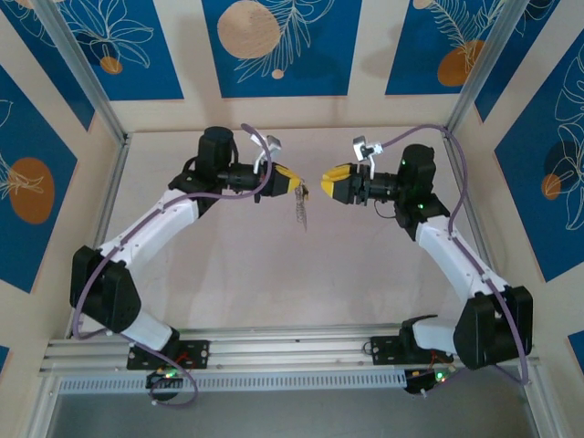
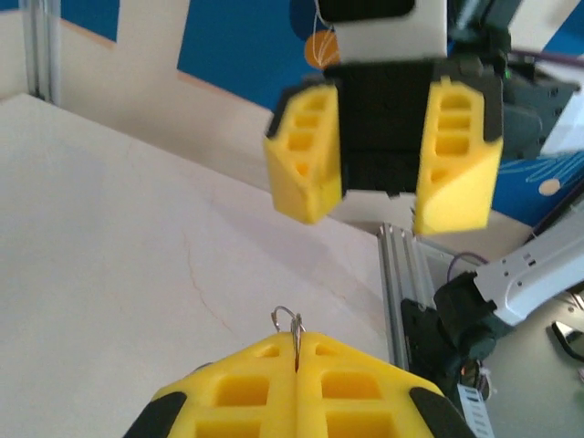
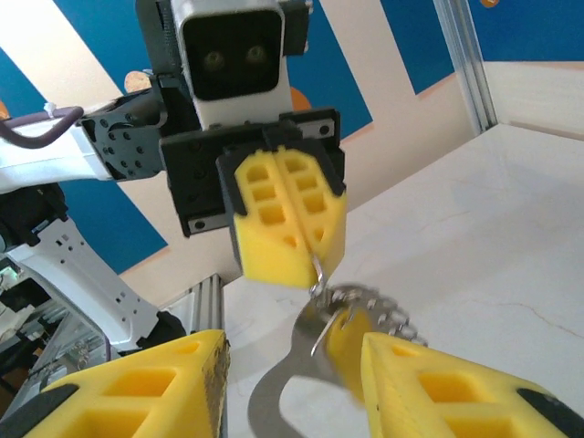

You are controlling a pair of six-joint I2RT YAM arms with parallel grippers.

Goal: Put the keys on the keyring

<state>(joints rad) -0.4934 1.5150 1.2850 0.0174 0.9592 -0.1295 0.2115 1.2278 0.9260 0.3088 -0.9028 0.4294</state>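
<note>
We see the left gripper [image 3: 306, 265] clamped on the thin wire top of the grey, oval, bumpy-edged metal keyring [image 3: 274, 391]. The right gripper [image 2: 379, 210] faces it, jaws apart.

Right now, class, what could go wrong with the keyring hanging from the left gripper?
1. The left gripper pinches only a thin wire at its very fingertips, so the keyring hanging below could slip out and drop to the table.
2. The keyring looks blurred, so it may be swinging. The open right gripper could miss it or knock it when closing.
</note>
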